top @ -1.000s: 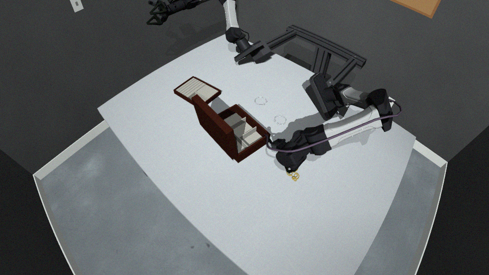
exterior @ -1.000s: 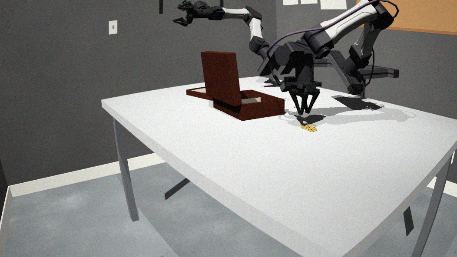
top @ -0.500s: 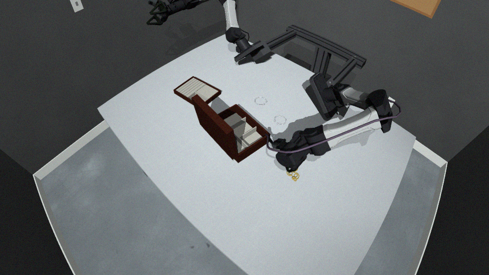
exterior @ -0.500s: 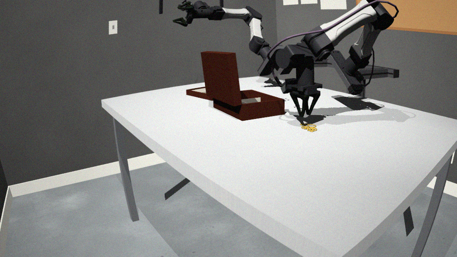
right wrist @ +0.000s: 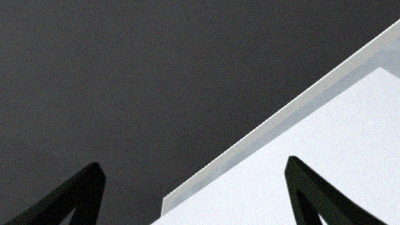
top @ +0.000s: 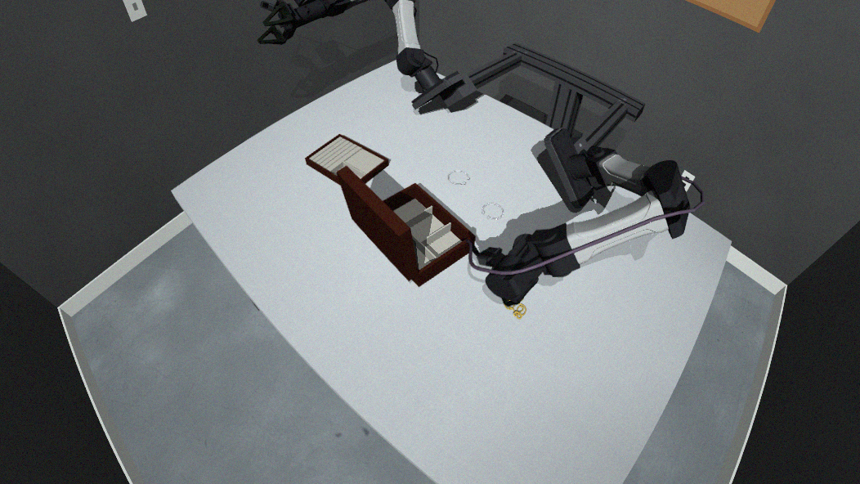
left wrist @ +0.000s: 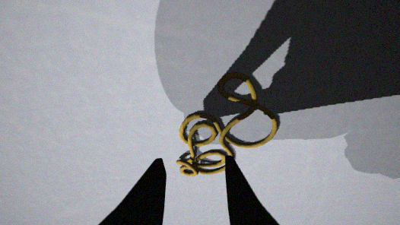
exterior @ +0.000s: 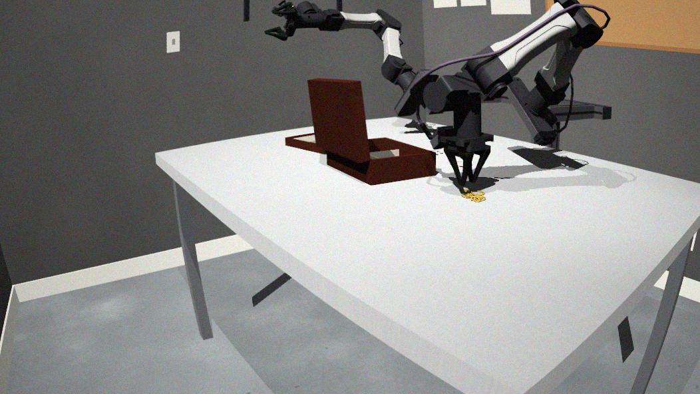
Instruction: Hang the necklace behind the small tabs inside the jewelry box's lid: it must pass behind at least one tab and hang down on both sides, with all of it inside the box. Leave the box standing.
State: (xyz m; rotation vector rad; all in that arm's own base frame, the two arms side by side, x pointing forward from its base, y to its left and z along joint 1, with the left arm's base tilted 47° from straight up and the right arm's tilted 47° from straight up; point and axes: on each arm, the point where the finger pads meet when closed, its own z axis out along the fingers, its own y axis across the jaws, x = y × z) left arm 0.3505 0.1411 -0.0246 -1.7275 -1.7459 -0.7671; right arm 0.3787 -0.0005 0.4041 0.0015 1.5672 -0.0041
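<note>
Necklace [top: 520,311] [exterior: 478,197] [left wrist: 249,145] partly hidden (left gripper [exterior: 467,186] [left wrist: 195,157] overlaps)

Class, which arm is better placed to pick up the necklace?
Left, probably: its open claw is right at the gold necklace; the right claw hangs beyond the table.
</note>
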